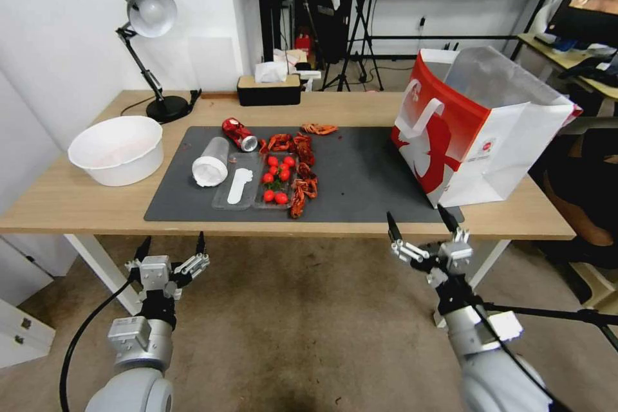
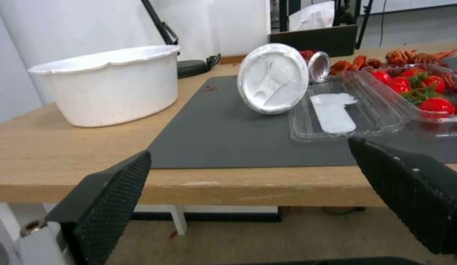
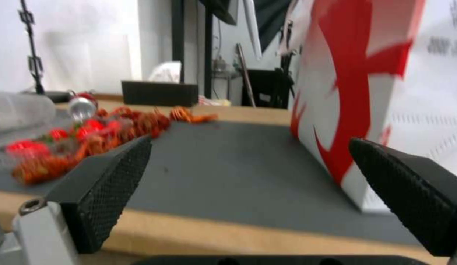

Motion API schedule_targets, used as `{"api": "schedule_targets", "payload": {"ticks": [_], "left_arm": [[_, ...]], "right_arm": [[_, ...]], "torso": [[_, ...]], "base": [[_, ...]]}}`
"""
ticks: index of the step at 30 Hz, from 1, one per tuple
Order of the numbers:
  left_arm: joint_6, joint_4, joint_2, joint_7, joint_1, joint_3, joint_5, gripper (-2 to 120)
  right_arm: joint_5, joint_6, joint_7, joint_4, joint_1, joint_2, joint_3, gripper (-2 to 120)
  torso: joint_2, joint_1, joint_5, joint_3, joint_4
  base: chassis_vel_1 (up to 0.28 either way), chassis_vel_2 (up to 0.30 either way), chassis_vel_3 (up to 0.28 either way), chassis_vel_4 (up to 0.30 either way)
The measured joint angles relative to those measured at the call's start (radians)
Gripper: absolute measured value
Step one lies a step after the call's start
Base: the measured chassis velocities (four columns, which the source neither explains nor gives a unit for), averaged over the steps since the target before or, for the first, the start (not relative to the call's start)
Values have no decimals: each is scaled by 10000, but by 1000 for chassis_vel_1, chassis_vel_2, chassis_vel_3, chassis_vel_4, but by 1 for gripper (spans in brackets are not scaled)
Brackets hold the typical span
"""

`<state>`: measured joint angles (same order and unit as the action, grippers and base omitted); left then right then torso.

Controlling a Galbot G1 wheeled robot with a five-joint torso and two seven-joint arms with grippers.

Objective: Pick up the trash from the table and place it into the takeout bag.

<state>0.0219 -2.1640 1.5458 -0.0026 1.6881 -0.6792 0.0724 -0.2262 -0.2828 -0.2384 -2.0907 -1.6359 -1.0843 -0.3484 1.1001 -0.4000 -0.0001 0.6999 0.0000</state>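
Nothing was picked yet: both pincers, left [image 1: 170, 250] and right [image 1: 421, 226], hung wide and empty before the surface [image 1: 77, 206]. Can [image 1: 239, 134] and cup [image 1: 211, 170] lay left of the bag [image 1: 479, 132]; next likely called for reaching.

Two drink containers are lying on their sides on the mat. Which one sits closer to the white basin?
The clear plastic cup, with its white lid facing the table's front edge. The crushed red can lies behind it, farther from the white basin.
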Motion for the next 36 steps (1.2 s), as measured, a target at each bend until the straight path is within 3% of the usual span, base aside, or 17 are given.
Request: {"api": "schedule_targets", "payload": {"ticks": [15, 23, 36], "left_arm": [[-7, 135, -244, -8, -212, -7, 34, 100], [147, 465, -1012, 414, -979, 102, 579, 100], [534, 1980, -2824, 714, -3405, 939, 1976, 100]], "right_arm": [[149, -137, -206, 352, 23, -291, 150, 100], [194, -54, -223, 318, 85, -355, 149, 100], [449, 278, -291, 89, 108, -659, 124, 100]], "torso": [[-2, 0, 0, 1, 0], [-2, 0, 0, 1, 0], [-2, -1, -1, 1, 0]], "base": [[0, 0, 0, 0], [0, 0, 0, 0], [0, 0, 0, 0]]}}
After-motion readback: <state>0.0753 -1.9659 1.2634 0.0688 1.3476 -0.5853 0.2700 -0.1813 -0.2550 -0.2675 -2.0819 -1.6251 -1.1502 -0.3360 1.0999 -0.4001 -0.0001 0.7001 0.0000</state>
